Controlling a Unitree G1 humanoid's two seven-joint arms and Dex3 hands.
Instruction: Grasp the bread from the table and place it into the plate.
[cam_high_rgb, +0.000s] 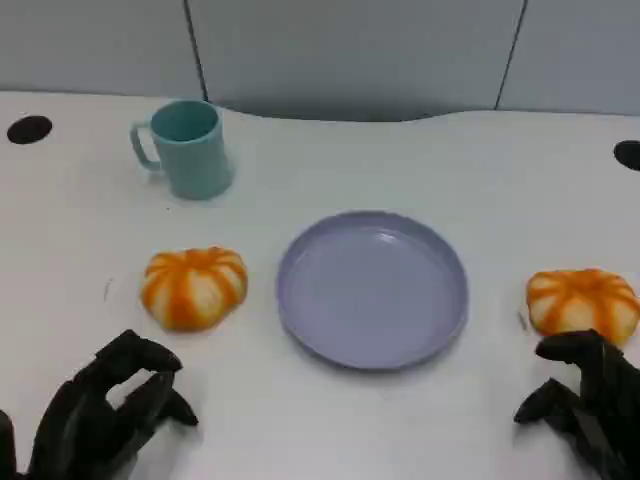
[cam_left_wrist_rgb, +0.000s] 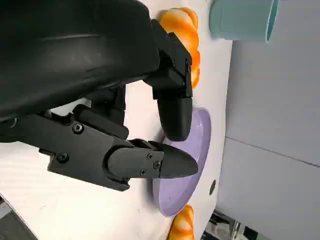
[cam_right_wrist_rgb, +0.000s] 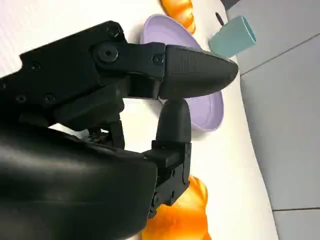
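Two orange-and-cream striped bread rolls lie on the white table. One bread roll (cam_high_rgb: 194, 287) sits left of the lilac plate (cam_high_rgb: 372, 288), the other bread roll (cam_high_rgb: 583, 301) to its right. The plate is bare. My left hand (cam_high_rgb: 105, 408) hovers at the near left, fingers apart, holding nothing, a short way in front of the left roll (cam_left_wrist_rgb: 186, 40). My right hand (cam_high_rgb: 588, 398) is at the near right, fingers apart, just in front of the right roll (cam_right_wrist_rgb: 180, 215). The plate also appears in the wrist views (cam_left_wrist_rgb: 192, 170) (cam_right_wrist_rgb: 165, 35).
A teal mug (cam_high_rgb: 186, 148) stands at the back left, behind the left roll. Two dark round holes (cam_high_rgb: 28, 129) (cam_high_rgb: 629, 154) mark the table's far corners. A grey wall runs behind the table.
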